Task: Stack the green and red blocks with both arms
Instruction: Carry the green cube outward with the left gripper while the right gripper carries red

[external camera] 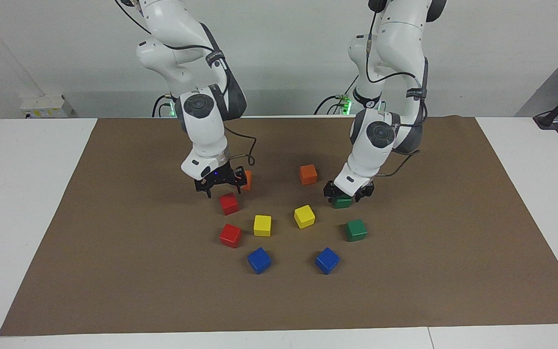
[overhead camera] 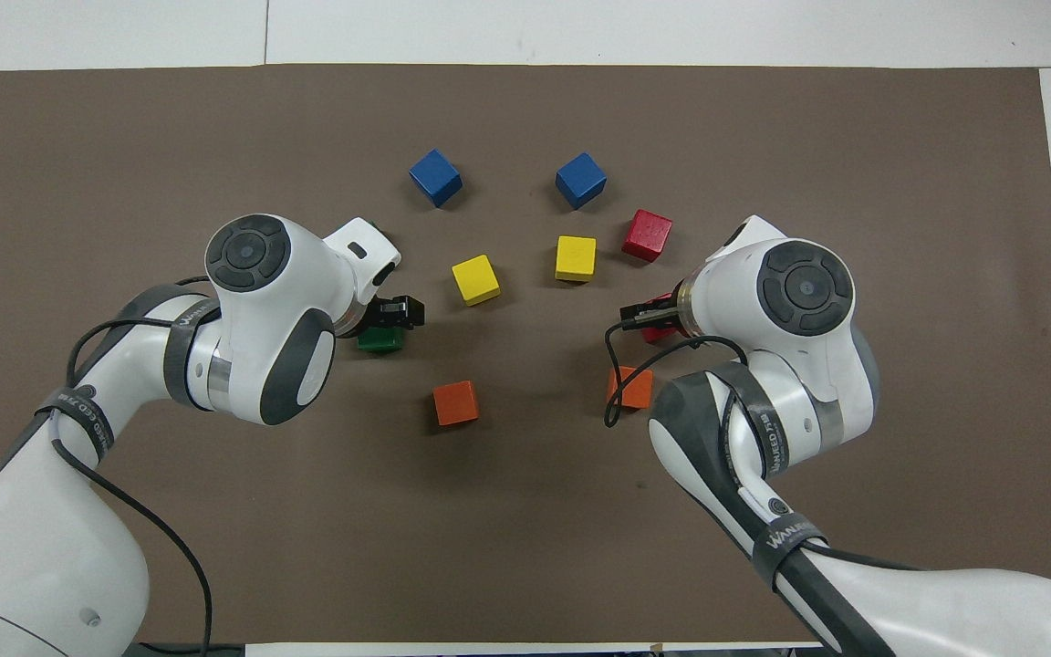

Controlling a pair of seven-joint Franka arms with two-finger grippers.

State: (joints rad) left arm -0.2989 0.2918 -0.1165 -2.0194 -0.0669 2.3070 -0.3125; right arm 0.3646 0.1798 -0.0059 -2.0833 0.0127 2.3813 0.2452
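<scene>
Two red blocks and two green blocks lie on the brown mat. My left gripper (external camera: 348, 193) is open and low, its fingers on either side of the green block (external camera: 342, 202) nearer to the robots; that block shows partly in the overhead view (overhead camera: 381, 342). The other green block (external camera: 356, 230) lies farther out and is hidden under the left arm in the overhead view. My right gripper (external camera: 222, 188) is open just above the nearer red block (external camera: 229, 203), which is partly covered in the overhead view (overhead camera: 660, 332). The second red block (external camera: 230, 235) (overhead camera: 647, 234) lies farther out.
Two orange blocks (external camera: 308, 174) (external camera: 246, 179) lie nearer to the robots, one right beside the right gripper. Two yellow blocks (external camera: 262, 225) (external camera: 304, 216) lie in the middle. Two blue blocks (external camera: 259, 260) (external camera: 327, 260) lie farthest out. The brown mat (external camera: 114, 271) covers the table.
</scene>
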